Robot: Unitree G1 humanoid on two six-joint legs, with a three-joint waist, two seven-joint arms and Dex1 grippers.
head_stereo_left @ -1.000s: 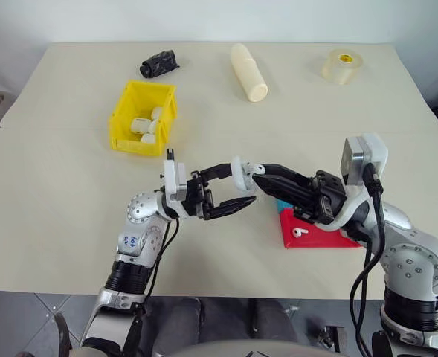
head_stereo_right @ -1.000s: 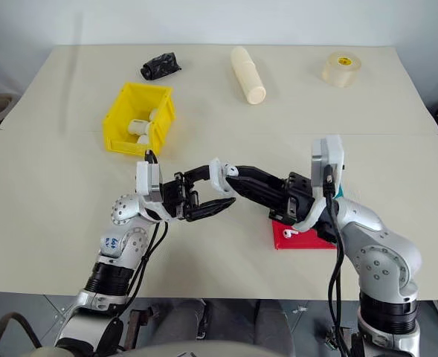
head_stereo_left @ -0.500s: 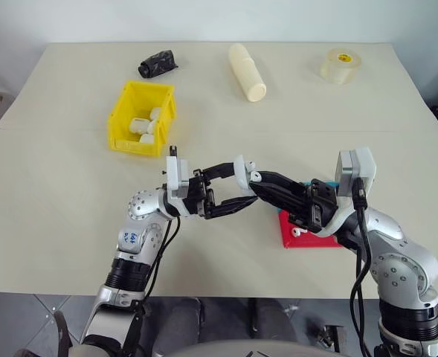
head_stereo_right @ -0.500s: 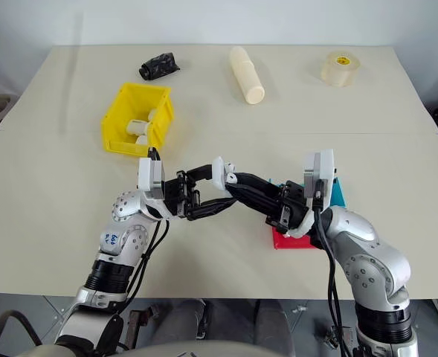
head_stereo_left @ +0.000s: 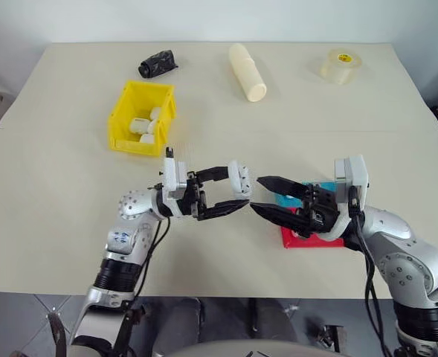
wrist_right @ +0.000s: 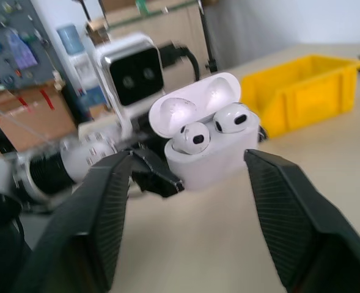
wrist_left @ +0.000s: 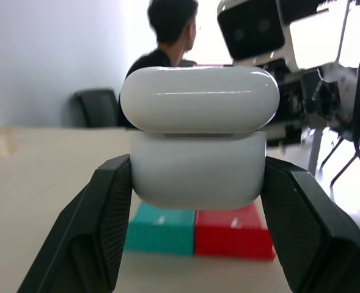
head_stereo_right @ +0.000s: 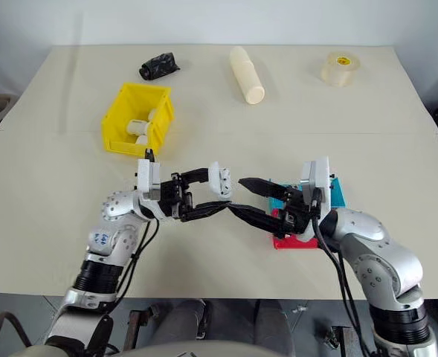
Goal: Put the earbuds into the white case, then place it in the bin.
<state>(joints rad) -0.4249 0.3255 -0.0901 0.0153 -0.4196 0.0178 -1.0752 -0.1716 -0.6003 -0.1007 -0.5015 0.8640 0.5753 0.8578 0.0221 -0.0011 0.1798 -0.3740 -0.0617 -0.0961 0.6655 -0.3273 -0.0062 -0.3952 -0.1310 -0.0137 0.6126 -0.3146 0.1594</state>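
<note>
Withdrawn from the case since a second ago, the right tool (head_stereo_left: 257,195) now stands just to the right of it with a clear gap between; earlier its fingertips were up against the case. Its fingers have also spread and now stand apart, empty. The left arm has shifted only slightly, and nothing else on the worktop (head_stereo_left: 70,201) has moved.

Largest first. The worktop carries, at its far left, the yellow bin (head_stereo_left: 143,117), which already holds several white cases. A cream cylinder (head_stereo_left: 248,71) and a roll of tape (head_stereo_left: 341,65) lie at the far edge, and a dark crumpled object (head_stereo_left: 158,62) lies far left, beyond the bin. A red tray (head_stereo_left: 308,236) and a blue tray (head_stereo_left: 324,190) sit together at the near right, under the right arm.

The left tool (head_stereo_left: 237,190) is clamped on the white case (head_stereo_left: 239,179), one finger on each side of the body, holding it above the worktop near the centre. Judgement: it is held off the surface and steady so that the other arm can load it. The right wrist view shows the lid raised and two earbuds (wrist_right: 213,127) seated in the case. Judgement: loading appears done; closing the lid and carrying the case left and far to the bin remain.
</note>
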